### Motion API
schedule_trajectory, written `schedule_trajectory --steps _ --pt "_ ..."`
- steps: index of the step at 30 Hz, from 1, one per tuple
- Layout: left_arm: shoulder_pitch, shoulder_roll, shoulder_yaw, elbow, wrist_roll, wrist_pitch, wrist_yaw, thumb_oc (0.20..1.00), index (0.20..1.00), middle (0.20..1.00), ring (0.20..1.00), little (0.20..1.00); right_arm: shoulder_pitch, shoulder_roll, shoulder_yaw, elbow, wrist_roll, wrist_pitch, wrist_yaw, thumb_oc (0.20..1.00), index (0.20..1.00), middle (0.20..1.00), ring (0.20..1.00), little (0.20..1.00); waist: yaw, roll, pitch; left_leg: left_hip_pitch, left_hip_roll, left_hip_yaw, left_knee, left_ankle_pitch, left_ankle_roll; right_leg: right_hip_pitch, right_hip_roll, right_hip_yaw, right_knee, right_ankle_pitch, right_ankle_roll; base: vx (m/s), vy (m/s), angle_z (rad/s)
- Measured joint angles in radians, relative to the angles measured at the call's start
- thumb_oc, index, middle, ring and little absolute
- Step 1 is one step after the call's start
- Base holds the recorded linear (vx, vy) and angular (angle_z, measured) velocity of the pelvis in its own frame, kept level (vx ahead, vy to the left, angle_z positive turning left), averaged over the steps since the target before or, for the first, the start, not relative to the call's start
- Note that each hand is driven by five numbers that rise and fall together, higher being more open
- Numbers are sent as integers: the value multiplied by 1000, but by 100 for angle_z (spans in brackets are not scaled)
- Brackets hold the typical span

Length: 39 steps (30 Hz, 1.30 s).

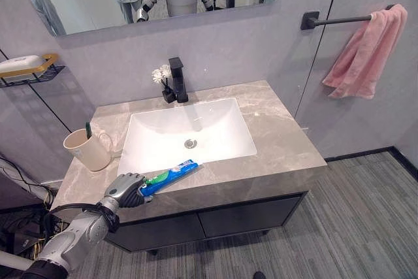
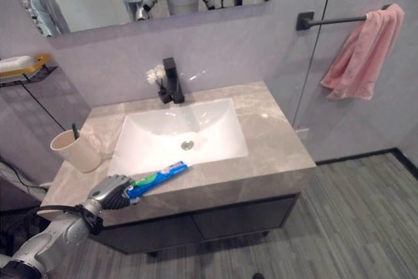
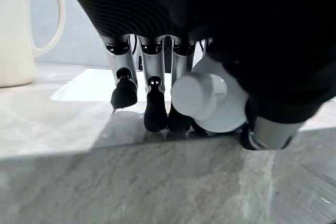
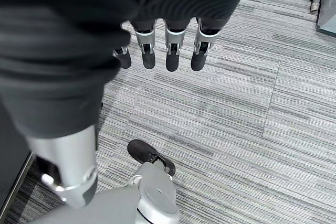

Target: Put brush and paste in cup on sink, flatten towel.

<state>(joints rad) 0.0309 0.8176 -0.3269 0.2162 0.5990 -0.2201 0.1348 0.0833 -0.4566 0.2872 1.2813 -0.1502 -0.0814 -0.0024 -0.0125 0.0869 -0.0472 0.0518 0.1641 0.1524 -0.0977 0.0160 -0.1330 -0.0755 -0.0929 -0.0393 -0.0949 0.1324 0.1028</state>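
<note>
A blue and green toothpaste tube [image 1: 171,175] lies along the front edge of the stone counter [image 1: 281,142], just in front of the basin. My left hand [image 1: 125,189] is at the tube's cap end, with its fingers [image 3: 153,103] curled down round the white cap [image 3: 202,96]. A cream cup [image 1: 88,149] stands at the counter's left, and a green toothbrush [image 1: 88,130] is upright in it. A pink towel [image 1: 366,50] hangs bunched on the wall rail at the right. My right hand [image 4: 168,51] hangs over the floor with relaxed fingers, holding nothing.
A white basin [image 1: 189,132] fills the counter's middle, with a black tap [image 1: 177,80] and a small white flower [image 1: 160,74] behind it. A wall shelf [image 1: 29,70] with soap is at the far left. The mirror reflects people standing behind.
</note>
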Motion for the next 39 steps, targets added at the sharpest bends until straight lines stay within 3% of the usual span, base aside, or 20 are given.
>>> schedule_trajectory --steps 25,39 --pt "32 -42 37 7 -81 -4 91 200 200 200 200 200 0 61 -41 38 90 -2 -39 1000 1000 1000 1000 1000 0 -79 -9 17 6 -3 0 1 -2 18 5 -2 0 0 0 0 0 0" --pt "30 -96 46 7 -121 -16 168 200 200 200 200 200 -1 71 -50 61 115 -3 -65 1000 1000 1000 1000 1000 -6 -96 -1 19 5 1 0 3 2 14 5 1 0 0 -1 0 0 0"
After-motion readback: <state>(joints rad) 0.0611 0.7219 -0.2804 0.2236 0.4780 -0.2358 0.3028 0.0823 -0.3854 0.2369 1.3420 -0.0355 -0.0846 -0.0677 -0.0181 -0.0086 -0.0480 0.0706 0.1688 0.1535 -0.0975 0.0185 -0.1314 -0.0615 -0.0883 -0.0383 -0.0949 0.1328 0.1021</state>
